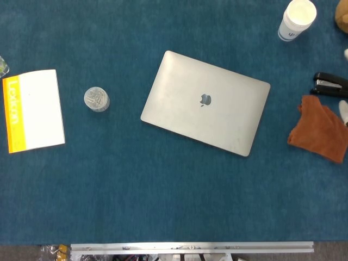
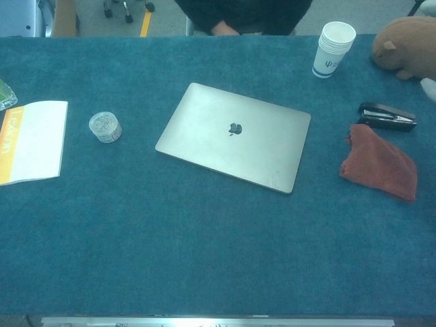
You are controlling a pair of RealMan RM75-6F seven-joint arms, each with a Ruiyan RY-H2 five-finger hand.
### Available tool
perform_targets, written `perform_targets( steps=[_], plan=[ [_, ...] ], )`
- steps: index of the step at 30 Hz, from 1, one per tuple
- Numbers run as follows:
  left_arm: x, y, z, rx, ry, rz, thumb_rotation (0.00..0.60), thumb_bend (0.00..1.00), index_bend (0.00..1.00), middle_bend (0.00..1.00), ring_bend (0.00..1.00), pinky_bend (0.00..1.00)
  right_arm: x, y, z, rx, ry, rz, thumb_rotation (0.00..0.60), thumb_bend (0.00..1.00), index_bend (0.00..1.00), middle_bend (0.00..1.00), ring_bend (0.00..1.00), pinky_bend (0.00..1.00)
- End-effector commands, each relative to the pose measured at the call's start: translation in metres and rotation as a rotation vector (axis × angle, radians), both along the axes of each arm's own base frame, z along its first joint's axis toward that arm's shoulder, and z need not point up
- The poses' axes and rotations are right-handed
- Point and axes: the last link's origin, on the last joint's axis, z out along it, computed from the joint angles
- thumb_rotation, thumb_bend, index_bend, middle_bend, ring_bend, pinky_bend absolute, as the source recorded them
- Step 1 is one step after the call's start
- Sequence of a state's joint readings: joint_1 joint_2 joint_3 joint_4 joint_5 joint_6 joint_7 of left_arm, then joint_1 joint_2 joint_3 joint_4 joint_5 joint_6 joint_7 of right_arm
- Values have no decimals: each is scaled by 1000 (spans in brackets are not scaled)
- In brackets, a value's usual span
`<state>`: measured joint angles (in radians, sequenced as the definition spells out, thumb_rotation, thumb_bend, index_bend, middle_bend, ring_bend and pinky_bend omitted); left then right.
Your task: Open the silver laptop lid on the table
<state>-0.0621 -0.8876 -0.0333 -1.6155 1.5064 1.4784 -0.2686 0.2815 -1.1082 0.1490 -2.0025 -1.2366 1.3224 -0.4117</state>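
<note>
The silver laptop (image 1: 205,102) lies shut and flat in the middle of the blue table, turned slightly askew, its logo facing up; the chest view shows the laptop (image 2: 234,136) the same way. Only small white tips of my right hand (image 1: 344,111) poke in at the right edge of the head view, above the cloth and well to the right of the laptop. In the chest view my right hand (image 2: 429,87) is a white sliver by the stapler. Too little of it shows to tell how its fingers lie. My left hand is in neither view.
A paper cup (image 1: 297,19) stands at the back right, beside a brown plush toy (image 2: 405,44). A black stapler (image 1: 329,84) and a rust-coloured cloth (image 1: 319,129) lie right of the laptop. On the left are a small clear jar (image 1: 96,99) and a white-and-yellow booklet (image 1: 32,110).
</note>
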Motion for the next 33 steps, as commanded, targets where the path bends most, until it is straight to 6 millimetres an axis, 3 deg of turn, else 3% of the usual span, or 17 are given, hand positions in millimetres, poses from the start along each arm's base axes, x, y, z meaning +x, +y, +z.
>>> perform_targets(
  steps=[1,7,18,33],
  plan=[
    [1,0,0,-1,2,-6,600,384,79,56,0,70,13,-12,-2,49,-33,20,600,323,0,82,7,93],
    [3,1,0,-3,4,-18,600,384,79,59,0,70,30,-33,-12,125,-68,44,600,287,0,82,11,106],
    [4,-1,0,-4,6,-26,600,384,81,59,0,70,70,-79,-47,303,-185,45,600,287,0,83,23,123],
    [2,-4,4,-2,3,-30,600,383,81,59,0,70,130,-134,-113,466,-269,-10,600,289,0,90,23,123]
  ],
)
